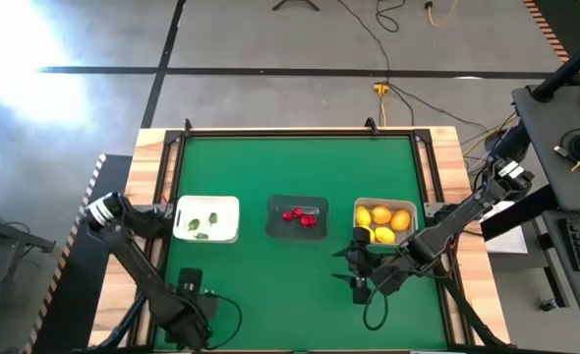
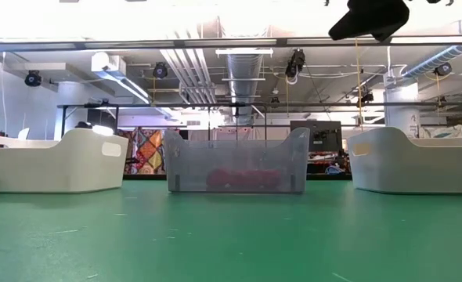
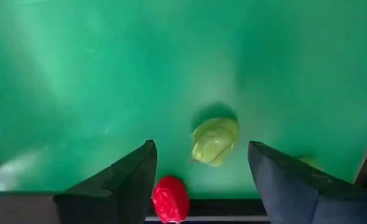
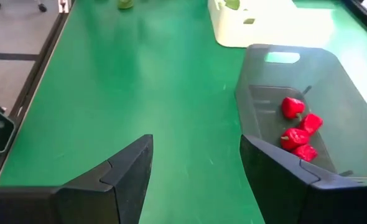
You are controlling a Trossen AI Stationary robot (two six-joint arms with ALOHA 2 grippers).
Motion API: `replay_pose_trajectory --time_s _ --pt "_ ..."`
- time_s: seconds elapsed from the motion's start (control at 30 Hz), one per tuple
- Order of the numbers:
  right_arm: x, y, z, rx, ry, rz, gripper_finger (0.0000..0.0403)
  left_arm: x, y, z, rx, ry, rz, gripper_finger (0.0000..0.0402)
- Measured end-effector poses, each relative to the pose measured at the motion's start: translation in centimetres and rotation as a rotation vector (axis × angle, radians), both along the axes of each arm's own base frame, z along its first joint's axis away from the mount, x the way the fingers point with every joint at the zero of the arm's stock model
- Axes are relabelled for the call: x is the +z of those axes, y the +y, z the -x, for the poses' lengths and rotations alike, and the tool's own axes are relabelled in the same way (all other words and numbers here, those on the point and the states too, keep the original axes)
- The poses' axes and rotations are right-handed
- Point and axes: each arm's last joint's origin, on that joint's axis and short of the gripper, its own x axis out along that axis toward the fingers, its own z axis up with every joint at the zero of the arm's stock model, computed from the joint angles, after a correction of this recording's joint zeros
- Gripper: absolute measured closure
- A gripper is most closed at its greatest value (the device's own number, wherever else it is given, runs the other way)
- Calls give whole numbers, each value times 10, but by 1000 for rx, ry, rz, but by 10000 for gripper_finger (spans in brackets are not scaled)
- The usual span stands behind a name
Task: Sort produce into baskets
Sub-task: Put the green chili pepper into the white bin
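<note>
- Two dark fingers [image 3: 130, 186] of the left gripper [image 3: 202, 180] stand apart, grasping nothing; green piece [image 3: 214, 140] between, red piece [image 3: 170, 199] partly cut off.
- Right gripper [image 4: 196, 177] spread, empty, beside grey basket [image 4: 258, 74].

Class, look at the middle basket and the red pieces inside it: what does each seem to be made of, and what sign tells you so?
Middle basket: probably moulded plastic, translucent grey with a frosted finish; the red pieces show blurred through its wall. Red pieces: probably glossy plastic toy produce, with bright highlights on smooth, evenly coloured skin; the material is not certain.
</note>
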Motion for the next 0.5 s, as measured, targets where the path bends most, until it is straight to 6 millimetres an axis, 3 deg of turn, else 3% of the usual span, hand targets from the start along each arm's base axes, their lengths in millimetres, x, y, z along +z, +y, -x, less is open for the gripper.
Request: replay_pose_trajectory --time_s 0.17,0.5 --pt "1 0 -1 -22 -15 1 170 -14 -7 4 -185 58 11 159" --pt "4 1 -2 -36 -54 -14 170 -40 -4 12 -203 96 62 168"
